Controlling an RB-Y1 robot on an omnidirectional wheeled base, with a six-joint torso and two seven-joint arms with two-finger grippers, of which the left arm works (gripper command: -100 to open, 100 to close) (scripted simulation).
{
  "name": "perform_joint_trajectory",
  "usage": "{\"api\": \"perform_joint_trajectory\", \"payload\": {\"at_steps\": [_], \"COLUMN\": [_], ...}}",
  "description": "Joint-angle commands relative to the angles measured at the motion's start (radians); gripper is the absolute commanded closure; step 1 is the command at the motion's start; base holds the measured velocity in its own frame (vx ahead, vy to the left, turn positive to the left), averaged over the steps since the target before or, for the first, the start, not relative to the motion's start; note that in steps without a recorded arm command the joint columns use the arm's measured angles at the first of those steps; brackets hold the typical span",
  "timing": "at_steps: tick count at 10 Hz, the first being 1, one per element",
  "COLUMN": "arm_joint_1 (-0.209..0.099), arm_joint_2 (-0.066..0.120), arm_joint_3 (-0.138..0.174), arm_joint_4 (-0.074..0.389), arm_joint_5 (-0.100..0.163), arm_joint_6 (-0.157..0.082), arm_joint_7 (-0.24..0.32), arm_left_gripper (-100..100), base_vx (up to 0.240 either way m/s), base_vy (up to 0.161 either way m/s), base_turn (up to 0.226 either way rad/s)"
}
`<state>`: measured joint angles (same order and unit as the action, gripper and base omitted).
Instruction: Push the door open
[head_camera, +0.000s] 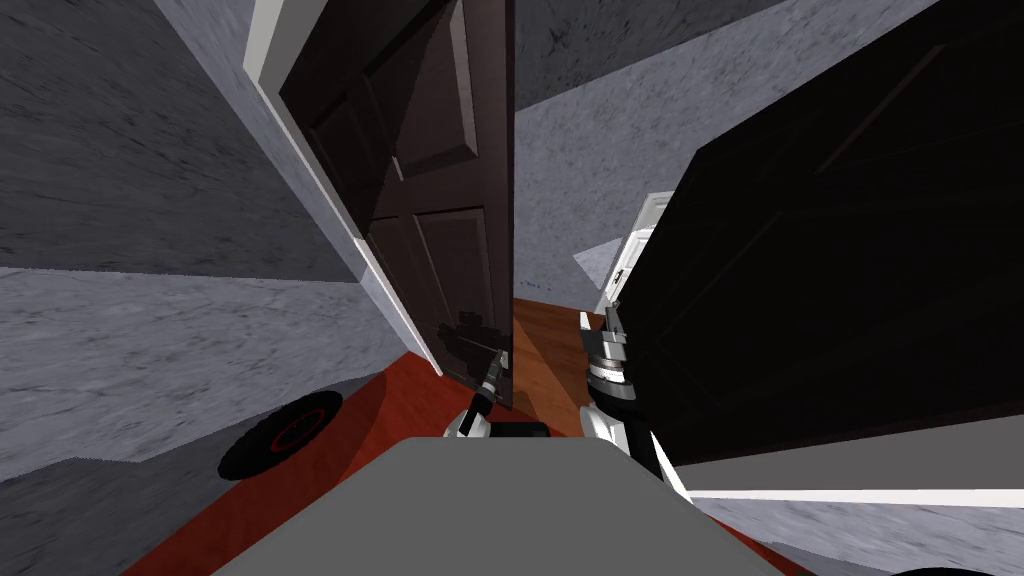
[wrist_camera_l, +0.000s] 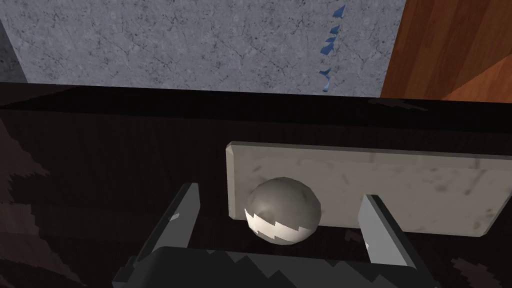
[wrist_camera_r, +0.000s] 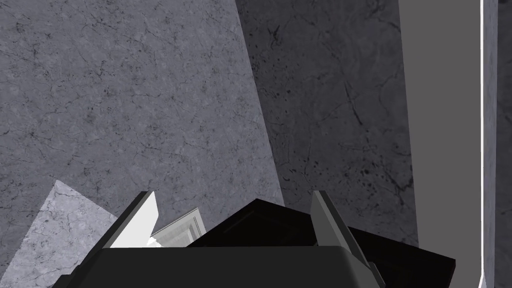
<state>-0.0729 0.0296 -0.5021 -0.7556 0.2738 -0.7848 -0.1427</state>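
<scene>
The dark door (head_camera: 440, 200) stands ajar at 12 o'clock. The left gripper (wrist_camera_l: 278, 192), fingers spread wide, straddles its round grey knob (wrist_camera_l: 283, 212); the right gripper (wrist_camera_r: 233, 194) hangs wide at 1 o'clock.

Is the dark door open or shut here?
Open, at least partly: the dark door stands at an angle to its white frame, and wood floor shows past its free edge.

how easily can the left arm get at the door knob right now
Probably easily: the left gripper is open, its fingers standing either side of the round grey knob on the pale plate of the dark door, and nothing lies between them.
</scene>
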Motion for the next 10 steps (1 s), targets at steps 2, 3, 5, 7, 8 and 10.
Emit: {"api": "perform_joint_trajectory", "payload": {"at_steps": [2,3,5,7,8,10], "arm_joint_1": [-0.001,-0.001,-0.001,-0.003,-0.003,-0.005], "arm_joint_2": [0.001,0.001,0.001,0.013,0.015,0.02], "arm_joint_3": [0.0,0.0,0.0,0.017,0.022,0.031], "arm_joint_4": [0.001,0.001,0.001,0.006,0.007,0.009], "arm_joint_5": [0.0,0.0,0.0,0.004,0.005,0.006], "arm_joint_6": [0.001,0.001,0.001,0.004,0.003,0.003], "arm_joint_7": [0.0,0.0,0.0,-0.004,-0.004,-0.006], "arm_left_gripper": [100,100,100,100,100,100], "base_vx": [-0.021,-0.016,-0.008,0.043,0.127,0.121], "base_vy": [0.01,0.01,0.003,-0.023,-0.082,-0.088], "base_turn": [-0.012,-0.005,0.002,0.008,0.033,0.033]}}
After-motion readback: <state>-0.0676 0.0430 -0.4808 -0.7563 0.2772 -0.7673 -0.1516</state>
